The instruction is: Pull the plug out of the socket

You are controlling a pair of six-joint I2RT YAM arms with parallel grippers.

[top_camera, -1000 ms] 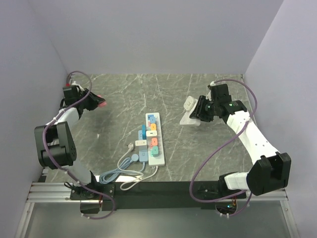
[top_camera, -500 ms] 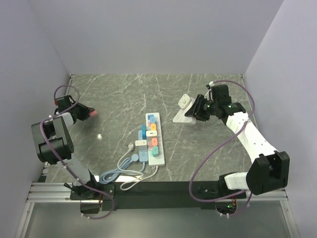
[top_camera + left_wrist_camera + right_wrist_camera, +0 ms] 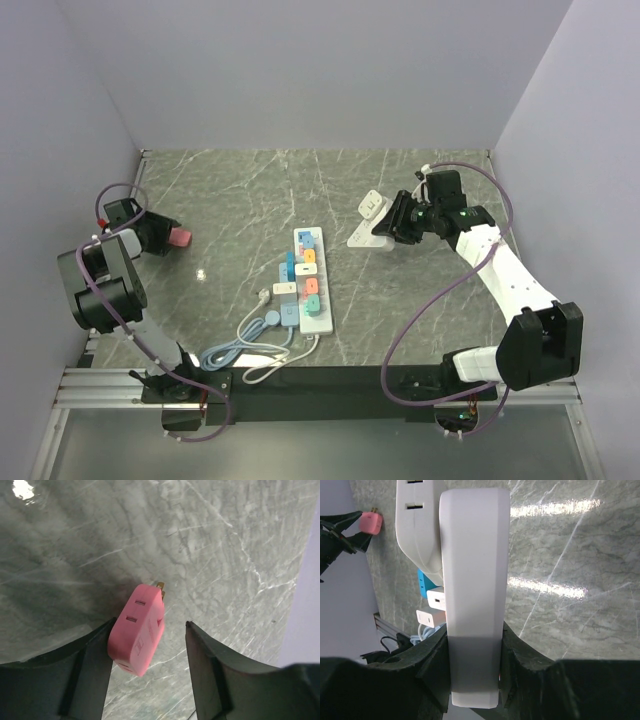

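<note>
Pink, the plug [image 3: 136,628] has come down to the marble table [image 3: 250,190] far left of the socket [image 3: 311,280], the left gripper [image 3: 150,624] spread around it, so that pull looks done. The right gripper [image 3: 390,225] pinches a white adapter [image 3: 472,580].

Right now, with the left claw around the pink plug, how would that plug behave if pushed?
The pink plug looks boxy and flat-sided, so it would probably slide rather than roll. Its smooth shell sits against only one finger of the open left claw, so it may pivot. Small solid plastic: likely light and stiff.
</note>
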